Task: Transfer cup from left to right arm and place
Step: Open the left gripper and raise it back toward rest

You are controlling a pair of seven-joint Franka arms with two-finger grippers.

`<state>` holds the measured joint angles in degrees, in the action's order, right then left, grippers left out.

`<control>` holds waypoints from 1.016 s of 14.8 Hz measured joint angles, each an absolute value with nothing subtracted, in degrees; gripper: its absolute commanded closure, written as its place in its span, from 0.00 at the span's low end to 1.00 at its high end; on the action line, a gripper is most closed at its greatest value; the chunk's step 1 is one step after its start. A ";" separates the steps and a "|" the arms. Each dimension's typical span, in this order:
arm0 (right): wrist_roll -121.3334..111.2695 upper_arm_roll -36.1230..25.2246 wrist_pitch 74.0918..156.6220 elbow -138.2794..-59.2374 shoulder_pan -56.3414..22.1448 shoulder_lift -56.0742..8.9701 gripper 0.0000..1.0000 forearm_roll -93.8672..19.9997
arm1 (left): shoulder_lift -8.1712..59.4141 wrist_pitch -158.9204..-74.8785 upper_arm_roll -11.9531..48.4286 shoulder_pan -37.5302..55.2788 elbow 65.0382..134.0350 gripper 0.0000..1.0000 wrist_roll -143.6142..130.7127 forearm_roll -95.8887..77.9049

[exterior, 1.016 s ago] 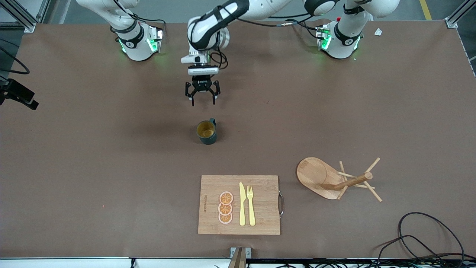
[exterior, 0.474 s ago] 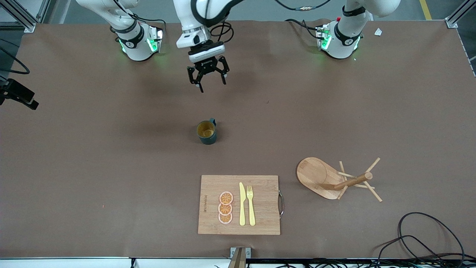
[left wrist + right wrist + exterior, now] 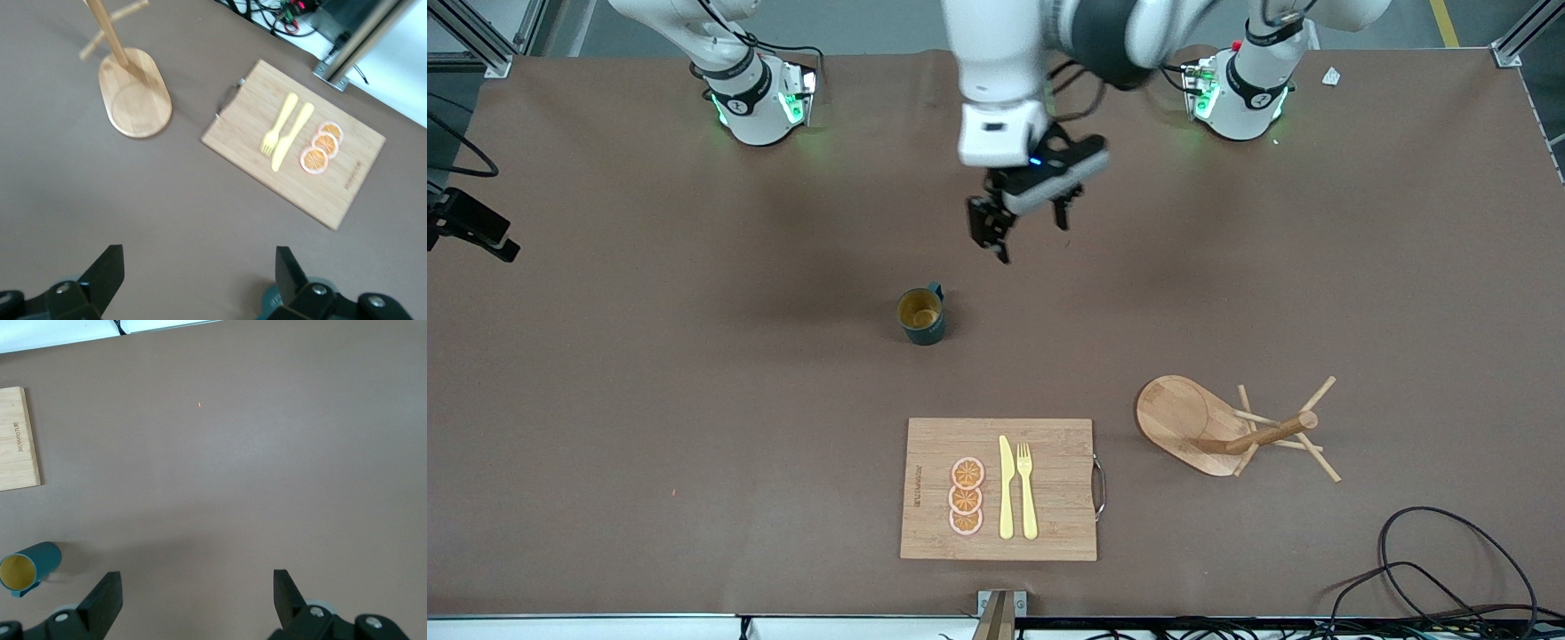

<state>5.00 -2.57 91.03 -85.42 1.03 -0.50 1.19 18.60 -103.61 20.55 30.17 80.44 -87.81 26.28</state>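
Note:
The cup (image 3: 920, 316), dark teal with a tan inside, stands upright alone on the brown table (image 3: 694, 400), midway between the arms' bases and the cutting board. My left gripper (image 3: 1032, 236) hangs open and empty in the air over bare table, off to the cup's side toward the left arm's end. In the left wrist view the left gripper (image 3: 200, 263) is open, with a sliver of the cup (image 3: 268, 301) beside one finger. My right gripper (image 3: 197, 587) is at the left edge of the front view. It is open and empty high over the table, with the cup (image 3: 30, 567) at the edge of its view.
A wooden cutting board (image 3: 1049, 489) with a yellow knife, fork and orange slices lies nearer the front camera than the cup. A wooden peg rack (image 3: 1232, 431) stands beside it toward the left arm's end. Cables (image 3: 1432, 569) lie at the near corner.
My left gripper rose away from the cup toward the bases, then swung toward the left arm's end. The cup has not moved.

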 measured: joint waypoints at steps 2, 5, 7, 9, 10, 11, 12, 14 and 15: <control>5.01 -2.57 91.02 -85.43 1.03 -0.50 0.00 1.19 | 16.85 -103.61 20.56 24.76 80.45 0.00 -79.30 22.81; 5.01 -2.59 91.03 -85.42 1.03 -0.50 0.00 1.19 | 14.39 -101.43 20.58 17.40 80.46 0.00 -65.14 19.21; 5.01 -2.57 91.03 -85.42 1.03 -0.50 0.00 1.19 | 12.60 -98.99 20.56 12.57 80.46 0.00 -55.03 17.97; 5.01 -2.56 91.03 -85.42 1.03 -0.50 0.00 1.19 | 10.65 -97.30 20.54 7.55 80.47 0.00 -47.24 15.14; 5.01 -2.56 91.03 -85.42 1.03 -0.50 0.00 1.19 | 9.78 -96.49 20.53 4.94 80.48 0.00 -43.18 13.28; 5.01 -2.54 91.03 -85.42 1.03 -0.50 0.00 1.19 | 9.00 -95.61 20.52 2.27 80.50 0.00 -38.78 11.55; 5.01 -2.53 91.03 -85.42 1.03 -0.50 0.00 1.19 | 8.40 -94.86 20.50 -0.14 80.51 0.00 -34.78 10.41; 5.00 -2.52 91.03 -85.42 1.03 -0.50 0.00 1.19 | 7.43 -93.05 20.49 -3.97 80.52 0.00 -27.41 9.45; 4.99 -2.45 91.04 -85.46 1.02 -0.62 0.00 1.16 | 6.94 -91.81 20.49 -5.29 80.52 0.00 -24.00 9.36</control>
